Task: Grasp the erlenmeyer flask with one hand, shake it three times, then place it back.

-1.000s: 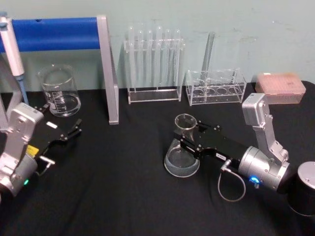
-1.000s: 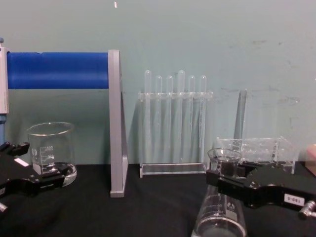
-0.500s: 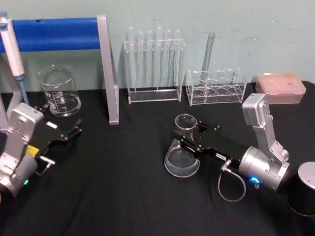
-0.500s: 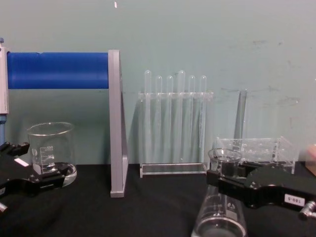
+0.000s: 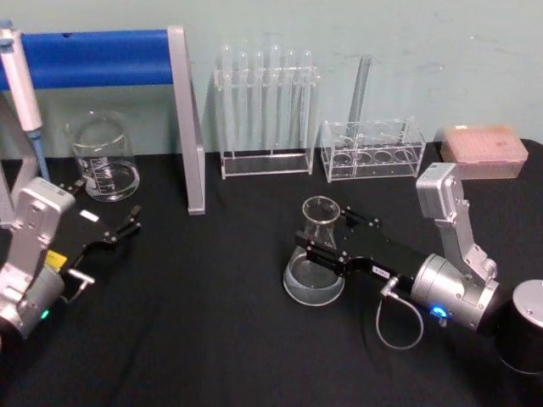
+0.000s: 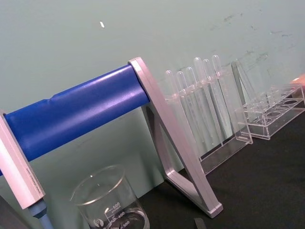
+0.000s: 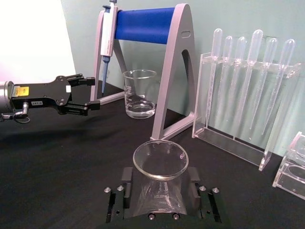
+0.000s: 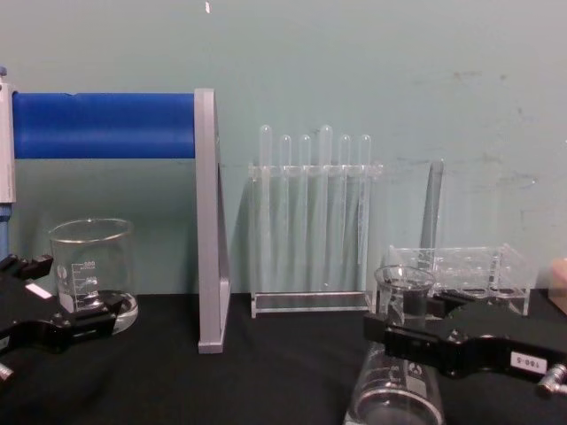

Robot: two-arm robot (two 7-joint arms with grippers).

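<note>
The erlenmeyer flask stands upright on the black table, right of centre. It is clear glass with a flared neck and shows in the right wrist view as the flask. My right gripper reaches in from the right and is open. One finger stands on each side of the flask's neck, with a gap to the glass, as the right gripper shows in its wrist view. In the chest view the right gripper crosses the flask at its neck. My left gripper rests open at the table's left, apart from the flask.
A glass beaker stands at the back left, under a pipette stand with a blue bar. Along the back are a test tube rack, a second clear rack and a pink box. A dark cylinder sits at the right edge.
My right gripper has opened wider at the same place on the flask. The flask and the left arm have not moved.
</note>
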